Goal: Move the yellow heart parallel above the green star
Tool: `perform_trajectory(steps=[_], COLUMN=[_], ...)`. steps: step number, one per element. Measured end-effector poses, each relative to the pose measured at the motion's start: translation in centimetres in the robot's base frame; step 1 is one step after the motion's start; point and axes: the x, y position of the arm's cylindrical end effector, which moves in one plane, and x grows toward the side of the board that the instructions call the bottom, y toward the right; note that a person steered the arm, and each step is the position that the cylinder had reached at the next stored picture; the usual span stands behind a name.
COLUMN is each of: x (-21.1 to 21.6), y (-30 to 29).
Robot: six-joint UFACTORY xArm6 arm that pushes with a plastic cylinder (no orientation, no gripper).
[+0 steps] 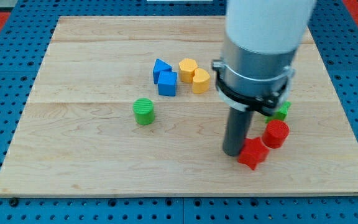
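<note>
Bright, even overhead light; soft short shadows sit under the blocks on the counter [73, 155]. Focus is fairly sharp, with no glare.

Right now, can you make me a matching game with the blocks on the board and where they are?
Things:
1. green cylinder
2. red star-shaped block
3. two blue blocks
4. green block

Places:
A. touching each other, left of the yellow blocks
B. mostly hidden behind the arm, above the red cylinder
C. alone, toward the view's left
D. right beside my tip

Pairs: 1-C, 2-D, 3-A, 4-B
</note>
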Motion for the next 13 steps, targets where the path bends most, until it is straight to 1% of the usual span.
perform_trajectory(steps=[1, 2, 3, 4, 5, 6, 7, 8, 9, 10, 11, 12, 13], x=[1.0, 1.5, 1.3, 1.2, 0.3, -4.1, -9.3, -12.8, -15.4, -18.4, -22.3, -22.8, -19.8], y=[2.4, 0.4, 1.6, 5.2, 1.3, -6.5, -6.5, -8.3, -4.5, -5.0, -5.4, -3.9, -1.9])
